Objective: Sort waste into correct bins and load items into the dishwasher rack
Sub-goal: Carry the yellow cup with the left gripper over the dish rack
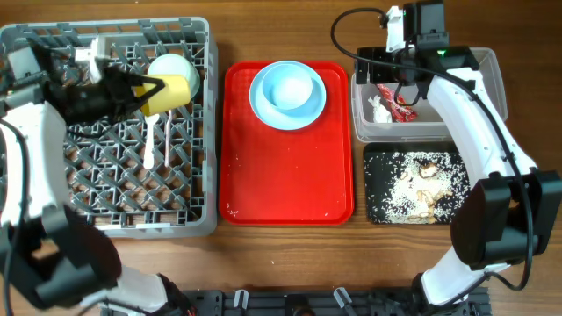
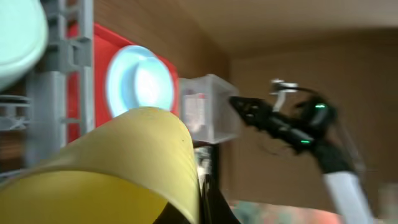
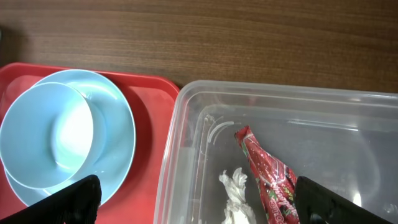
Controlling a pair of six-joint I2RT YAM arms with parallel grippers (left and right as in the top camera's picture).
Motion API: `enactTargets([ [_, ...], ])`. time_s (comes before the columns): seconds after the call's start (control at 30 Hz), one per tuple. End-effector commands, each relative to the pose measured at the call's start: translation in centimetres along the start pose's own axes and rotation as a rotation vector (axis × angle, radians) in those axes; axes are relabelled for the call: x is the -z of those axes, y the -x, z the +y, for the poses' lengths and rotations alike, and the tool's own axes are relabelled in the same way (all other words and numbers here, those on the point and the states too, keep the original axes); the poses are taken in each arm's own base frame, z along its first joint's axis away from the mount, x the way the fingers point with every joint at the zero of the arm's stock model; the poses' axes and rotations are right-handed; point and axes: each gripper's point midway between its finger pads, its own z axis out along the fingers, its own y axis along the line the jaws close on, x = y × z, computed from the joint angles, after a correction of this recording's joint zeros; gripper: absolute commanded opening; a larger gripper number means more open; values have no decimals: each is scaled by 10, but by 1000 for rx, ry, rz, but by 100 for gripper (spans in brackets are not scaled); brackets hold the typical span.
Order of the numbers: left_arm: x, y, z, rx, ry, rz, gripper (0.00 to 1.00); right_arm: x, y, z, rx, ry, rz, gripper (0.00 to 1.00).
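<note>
My left gripper [image 1: 151, 88] is shut on the small yellow cup [image 1: 173, 94], held on its side over the back of the grey dishwasher rack [image 1: 105, 224]. The cup fills the lower left of the left wrist view [image 2: 112, 168]. A mint bowl [image 1: 170, 66] and a white spoon [image 1: 149, 145] and fork [image 1: 167, 136] lie in the rack. The blue plate [image 1: 263, 110] with a bowl [image 1: 290, 88] on it sits on the red tray [image 1: 281, 184]. My right gripper [image 3: 205, 205] is open above the clear tub [image 3: 180, 124], which holds the red wrapper [image 3: 267, 174] and white paper scrap [image 3: 236, 196].
The black tray [image 1: 373, 189] in front of the clear tub [image 1: 421, 132] holds rice-like crumbs [image 1: 417, 189]. The right arm [image 1: 479, 123] reaches over both bins. Bare wooden table lies behind the tub in the right wrist view.
</note>
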Motion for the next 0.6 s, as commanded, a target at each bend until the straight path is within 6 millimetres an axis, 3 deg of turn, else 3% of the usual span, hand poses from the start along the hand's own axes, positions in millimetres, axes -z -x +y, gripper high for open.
enactTargets([
  [0.0, -9, 6, 2, 34, -227, 27, 4, -2, 0, 0, -3, -7, 1, 100],
  [0.23, -33, 5, 41, 117, -237, 76, 4, -2, 0, 0, -4, -7, 1, 100],
  [0.57, -52, -5, 38, 92, -237, 126, 4, -2, 0, 0, -3, -7, 1, 100],
])
